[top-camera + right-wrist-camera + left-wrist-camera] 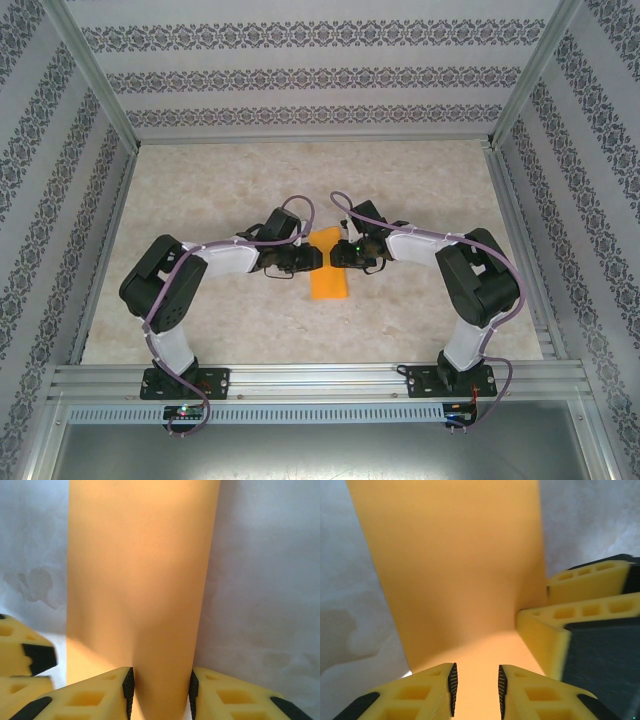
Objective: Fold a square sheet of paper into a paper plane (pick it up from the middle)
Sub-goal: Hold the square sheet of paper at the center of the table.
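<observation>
Left gripper (pixel 476 692): my fingers apart by a narrow gap, with orange showing through it.
Right gripper (pixel 161 695): my fingers set wider, paper filling the gap. I cannot tell whether they pinch it.
Sheet of paper (pixel 330 277): orange, lying mid-worktop between my two grippers, which face each other over it.
Worktop (pixel 200 190): pale and marbled.
Walls (pixel 300 70): patterned, beyond.

Your left arm (pixel 225 262) and right arm (pixel 420 245): white links, black joints, lilac cables (pixel 298 203), yellow honeycombed fingers (pixel 415 697), black ribbed pads (pixel 452 687), black bases (pixel 185 382) on the rail (pixel 320 378).
</observation>
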### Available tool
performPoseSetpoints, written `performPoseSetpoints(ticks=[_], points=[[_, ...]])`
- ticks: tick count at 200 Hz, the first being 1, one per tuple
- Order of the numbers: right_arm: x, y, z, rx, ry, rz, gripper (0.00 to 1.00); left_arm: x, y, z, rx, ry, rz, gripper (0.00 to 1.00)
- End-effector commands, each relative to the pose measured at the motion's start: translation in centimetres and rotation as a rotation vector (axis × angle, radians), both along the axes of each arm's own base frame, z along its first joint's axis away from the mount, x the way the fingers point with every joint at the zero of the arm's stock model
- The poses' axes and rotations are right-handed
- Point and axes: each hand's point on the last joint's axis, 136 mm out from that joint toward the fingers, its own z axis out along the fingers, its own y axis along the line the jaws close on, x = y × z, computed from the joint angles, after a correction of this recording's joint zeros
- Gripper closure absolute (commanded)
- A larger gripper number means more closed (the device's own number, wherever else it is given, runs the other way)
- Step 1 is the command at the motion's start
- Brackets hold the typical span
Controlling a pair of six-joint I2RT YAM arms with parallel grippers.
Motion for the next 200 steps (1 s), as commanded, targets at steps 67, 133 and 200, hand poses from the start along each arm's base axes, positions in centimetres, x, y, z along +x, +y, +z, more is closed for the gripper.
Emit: performPoseSetpoints(ticks=[67, 133, 200], points=[[-0.3, -0.5, -1.0, -0.038, 0.011, 0.003, 0.61, 0.2, 1.9, 2.6, 0.109, -0.082, -0.003, 0.66], [-0.4, -1.1, -1.1, -0.052, 0.025, -0.008, 0.65, 0.0, 3.1, 3.0, 0.140, -0.088, 0.003, 0.65], [-0.3, -1.3, -1.0, 0.008, 0.042, -0.036, 0.67, -0.2, 3.3, 2.8, 0.146, -0.079, -0.004, 0.65]])
